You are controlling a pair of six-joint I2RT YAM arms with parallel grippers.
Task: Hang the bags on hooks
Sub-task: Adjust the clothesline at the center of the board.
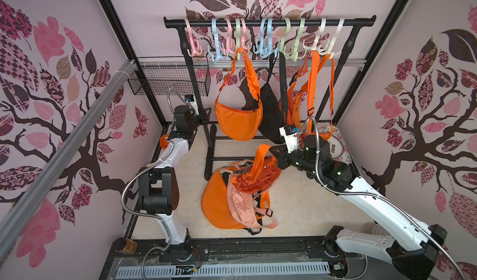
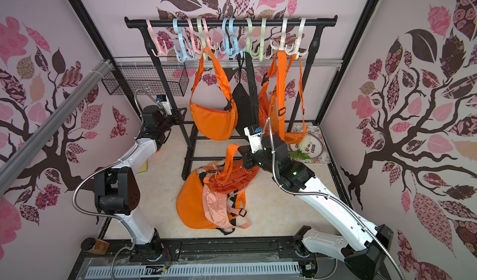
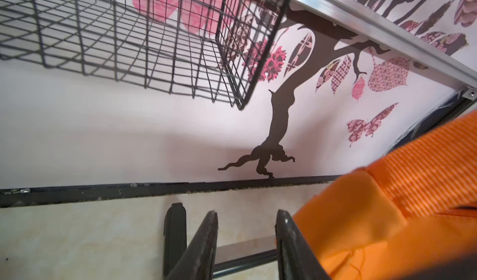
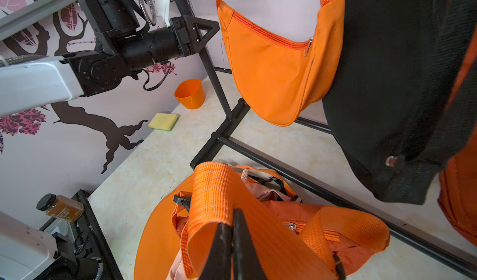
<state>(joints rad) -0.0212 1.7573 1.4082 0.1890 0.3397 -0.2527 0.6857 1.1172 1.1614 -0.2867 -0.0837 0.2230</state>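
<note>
A dark-orange bag [image 1: 258, 180] lies on top of a pile on the floor, its wide orange strap [image 4: 219, 188] raised in a loop. My right gripper [image 4: 231, 218] is shut on that strap; in both top views it [image 1: 271, 151] [image 2: 242, 151] sits just above the pile. A black rail carries pastel hooks [image 1: 268, 22]; the pink hook [image 1: 193, 51] and the blue hook [image 1: 214, 55] at the left are bare. My left gripper [image 3: 247, 213] stands open with nothing between its fingers, beside the hanging orange crescent bag [image 1: 238, 121].
A black bag [image 1: 271, 111] and more orange bags [image 1: 311, 85] hang further right. Under the held bag lie a big orange bag [image 1: 215, 203] and a pink bag [image 1: 240, 206]. A wire basket [image 1: 167, 80], orange cup [image 4: 189, 94], sponge [image 4: 163, 121], jar [image 4: 60, 207] and rack feet [image 1: 209, 152] stand around.
</note>
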